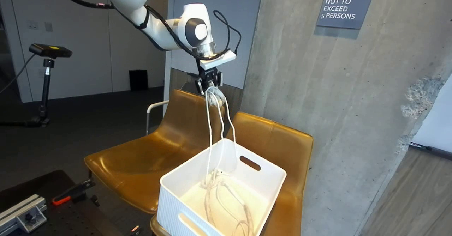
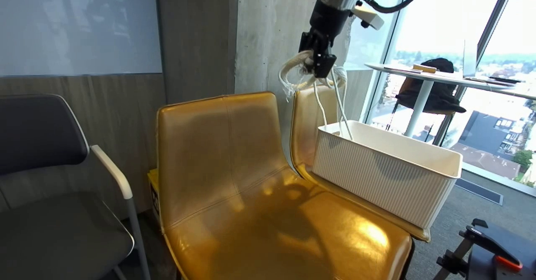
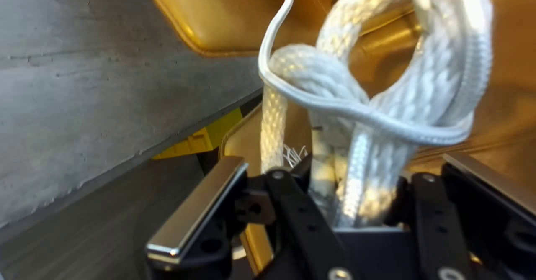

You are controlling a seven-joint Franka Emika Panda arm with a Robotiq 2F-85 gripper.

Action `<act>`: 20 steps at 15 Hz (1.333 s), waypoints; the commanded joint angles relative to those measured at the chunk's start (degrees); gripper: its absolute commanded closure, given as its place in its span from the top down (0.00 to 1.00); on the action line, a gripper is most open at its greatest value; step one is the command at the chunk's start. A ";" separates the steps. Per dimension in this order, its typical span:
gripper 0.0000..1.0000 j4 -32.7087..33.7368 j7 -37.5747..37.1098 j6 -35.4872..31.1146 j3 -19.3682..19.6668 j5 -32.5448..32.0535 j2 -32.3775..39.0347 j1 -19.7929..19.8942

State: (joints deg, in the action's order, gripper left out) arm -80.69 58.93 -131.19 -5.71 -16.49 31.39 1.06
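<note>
My gripper is shut on a bundle of white rope, holding it above a white ribbed box. In the wrist view, thick braided loops of the rope rise from between the jaws, with a thinner cord wrapped across them. Several thin strands hang down into the box, and more rope lies on its floor. In an exterior view a frayed loop of rope sticks out beside the gripper, and the box hides where the strands end. Rope covers the fingertips' inner faces.
The box rests on a tan leather chair, beside another tan chair. A concrete wall stands close behind them. A grey armchair, a dark bench with a red-handled tool and a camera on a stand are nearby.
</note>
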 commanded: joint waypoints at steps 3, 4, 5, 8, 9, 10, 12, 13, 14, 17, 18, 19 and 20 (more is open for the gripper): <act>0.00 6.87 6.68 11.88 -4.87 6.95 -2.10 -3.21; 0.00 5.62 7.60 13.38 -5.77 8.78 -3.32 -3.40; 0.00 4.67 8.33 14.73 -6.25 10.14 -4.39 -3.62; 0.00 -0.81 10.62 16.38 -7.80 14.28 -8.33 -4.15; 0.00 -2.63 11.44 16.46 -8.08 14.94 -9.68 -4.56; 0.00 -4.49 11.90 16.07 -8.48 15.11 -10.69 -5.40; 0.00 -8.83 12.63 14.82 -9.10 14.54 -12.86 -6.99; 0.00 -10.74 13.15 14.64 -9.54 14.90 -13.65 -7.53; 0.00 -11.74 13.38 14.80 -10.01 14.99 -13.99 -8.40; 0.00 -9.26 12.46 16.09 -11.05 13.11 -11.49 -12.21; 0.00 -6.27 11.86 16.66 -11.26 11.93 -9.16 -13.90; 0.00 -3.07 11.42 17.46 -11.36 10.92 -6.80 -15.48; 0.00 1.65 11.27 18.89 -11.33 10.05 -3.61 -17.02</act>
State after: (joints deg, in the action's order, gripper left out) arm -89.41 70.43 -115.67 -16.71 -3.67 20.94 -12.54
